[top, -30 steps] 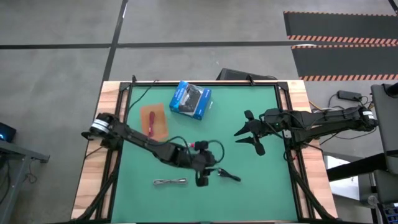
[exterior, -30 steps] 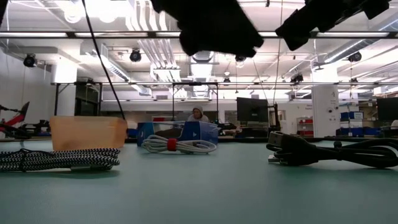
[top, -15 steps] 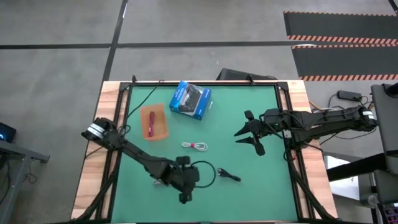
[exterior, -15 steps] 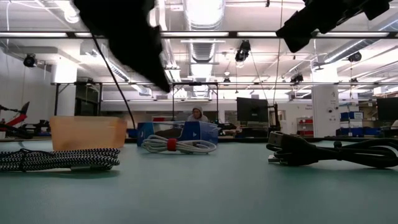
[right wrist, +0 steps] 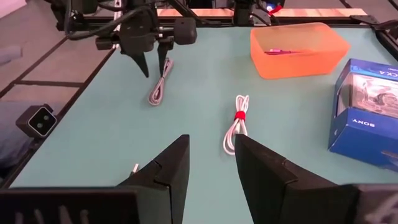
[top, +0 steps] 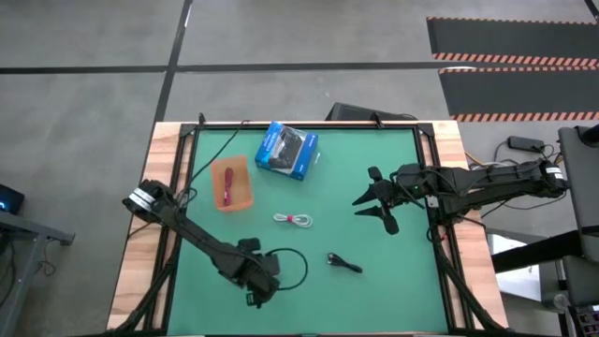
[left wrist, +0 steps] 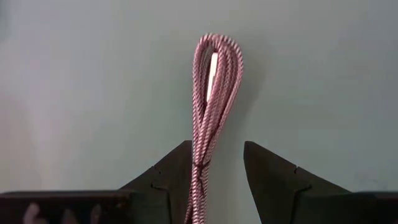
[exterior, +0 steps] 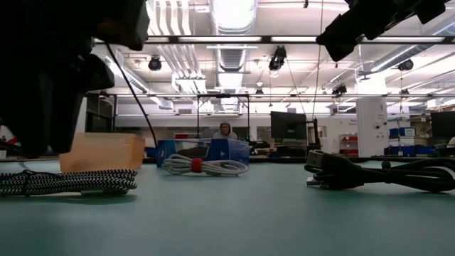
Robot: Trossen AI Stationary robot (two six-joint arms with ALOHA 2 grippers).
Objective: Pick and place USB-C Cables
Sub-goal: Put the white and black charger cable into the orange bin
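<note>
My left gripper (top: 257,290) is open near the table's near edge, pointing down over the grey braided cable (left wrist: 208,93). Its two fingers stand on either side of the cable's middle. The low view shows this cable (exterior: 67,181) lying flat on the mat below the gripper. The white cable with a red tie (top: 293,219) lies mid-table. The black cable (top: 344,265) lies to its right, nearer the near edge. The dark red cable (top: 226,185) lies inside the tray (top: 245,168). My right gripper (top: 372,213) is open and waits above the table's right side.
The blue box (top: 287,151) stands near the far edge, right of the tray. A black cord loop (top: 295,267) hangs from my left arm over the mat beside the gripper. Bare green mat lies between the white cable and my right gripper.
My left gripper has moved from beside the black cable toward the table's left and near edge and come down over the grey braided cable. As the arm swung away, the white cable came into sight. The cables have not moved.
</note>
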